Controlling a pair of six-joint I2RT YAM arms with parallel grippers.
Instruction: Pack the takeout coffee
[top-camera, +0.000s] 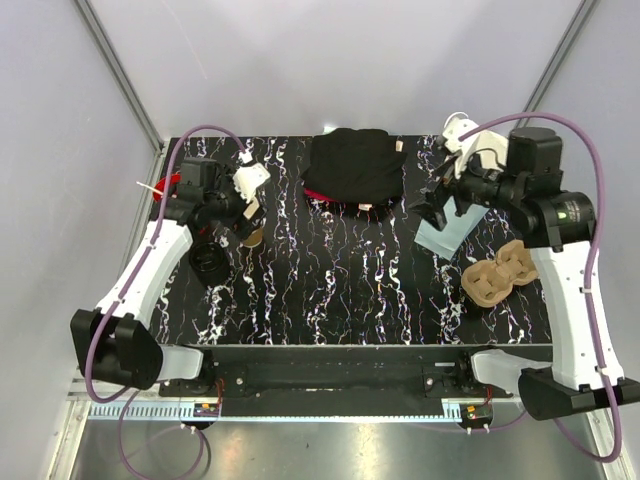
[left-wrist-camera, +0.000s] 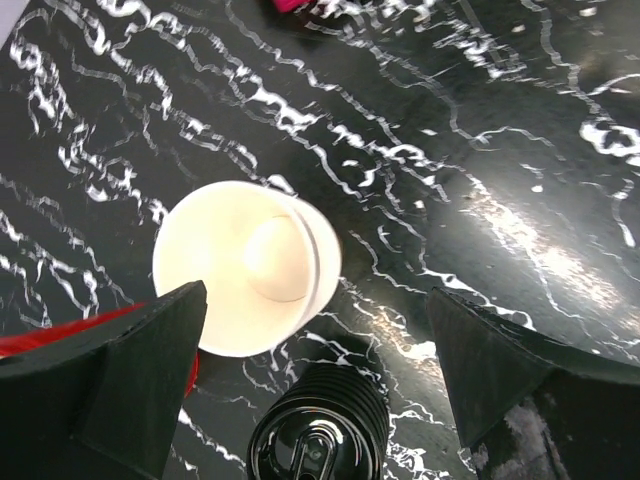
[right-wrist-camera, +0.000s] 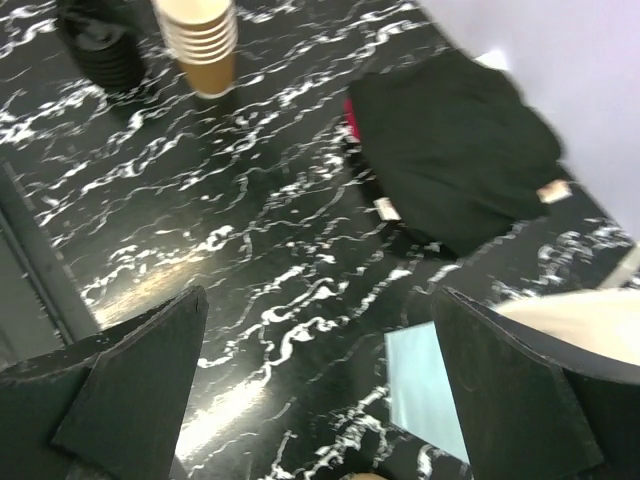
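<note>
Takeout coffee: no single lidded cup can be picked out in any view. Its parts appear to be unassembled.
Landmark: black cloth bag (top-camera: 350, 165), lying at the far middle of the table (top-camera: 350, 300).
Cups: a nested stack of tan cups (left-wrist-camera: 245, 265) stands left of the black cloth bag and nearer the arm bases. Its cream inside faces up and there is no lid on it.
Lids: a stack of black lids (left-wrist-camera: 320, 440) sits just beside the cups, farther from the black cloth bag.
Carrier: a brown pulp cup tray (top-camera: 500, 272) lies right of the black cloth bag, toward the arm bases, with nothing in it.
Pale blue flat piece (top-camera: 450, 232): lies between the black cloth bag and the cup tray; whether it is a paper bag cannot be told.
Left gripper (left-wrist-camera: 315, 300): jaws spread wide, holding nothing, and hanging over the cups and lids.
Right gripper (right-wrist-camera: 320, 300): jaws spread wide, holding nothing, and hanging right of the black cloth bag above the pale blue piece.
Done: nothing that shows; no cup is separated, lidded or packed.
Left, by judgement: pull one cup off the stack, press a lid on it, then seat it in the tray or the bag.
Progress: at or very near the start.
</note>
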